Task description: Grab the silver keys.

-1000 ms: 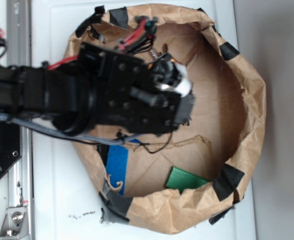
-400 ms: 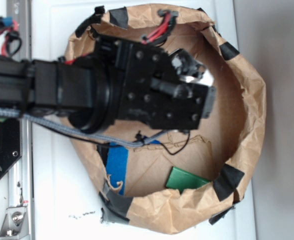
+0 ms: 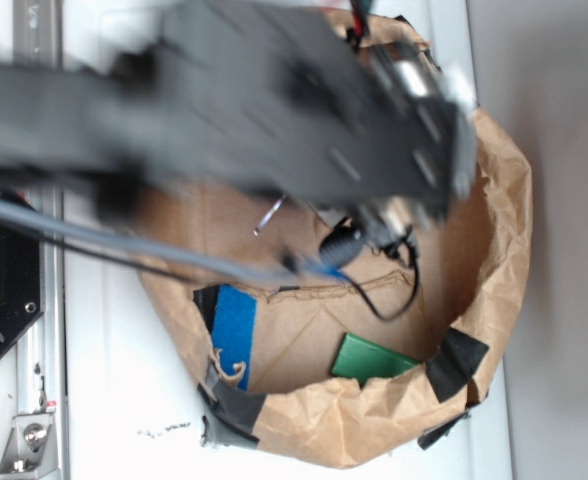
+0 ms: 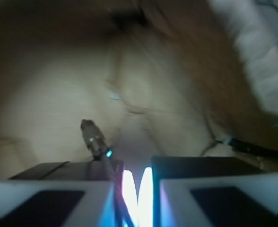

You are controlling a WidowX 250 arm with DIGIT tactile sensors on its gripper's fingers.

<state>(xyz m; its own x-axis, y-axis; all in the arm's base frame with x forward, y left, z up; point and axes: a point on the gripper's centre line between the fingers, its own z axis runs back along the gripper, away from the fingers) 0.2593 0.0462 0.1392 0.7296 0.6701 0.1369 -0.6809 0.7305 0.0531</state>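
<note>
In the wrist view my gripper (image 4: 136,189) is shut, its two white-edged fingers (image 4: 54,191) almost touching. The silver keys (image 4: 94,138) are pinched there: a shiny metal piece sticks out past the left finger and thin metal runs down between the pads. The brown paper floor lies blurred well below. In the exterior view the arm (image 3: 274,110) is a large blurred mass hiding the jaws. A thin silvery sliver (image 3: 268,215) shows just under its edge; I cannot tell whether it hangs or lies.
A crumpled brown paper bag (image 3: 504,230) with black tape patches rings the work area. Inside it lie a flat blue card (image 3: 236,325) and a flat green card (image 3: 369,357). A black cable (image 3: 394,300) loops below the arm. A metal rail (image 3: 39,330) runs along the left.
The arm has risen toward the camera and shifted to the upper right, now large and blurred. More of the bag's floor shows beneath it.
</note>
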